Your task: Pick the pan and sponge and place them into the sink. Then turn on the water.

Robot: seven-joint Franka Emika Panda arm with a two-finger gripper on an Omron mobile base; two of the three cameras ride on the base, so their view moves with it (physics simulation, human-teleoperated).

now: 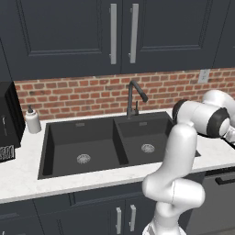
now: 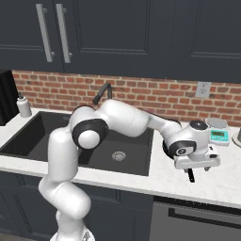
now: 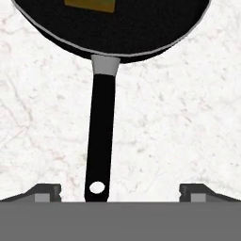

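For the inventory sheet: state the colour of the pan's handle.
Black handle with a grey collar at the pan; clearest in the hand view.

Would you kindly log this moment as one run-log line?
phase: reaching for pan | gripper: open, straddling handle end of round black frying pan | green sponge: in pan | matte black double-basin sink: holds nothing

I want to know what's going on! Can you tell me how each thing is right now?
pincer: open, above the pan handle
pan: on the counter, not held
sponge: lying in the pan
sink: both basins empty
faucet: no water running
cupboard doors: shut
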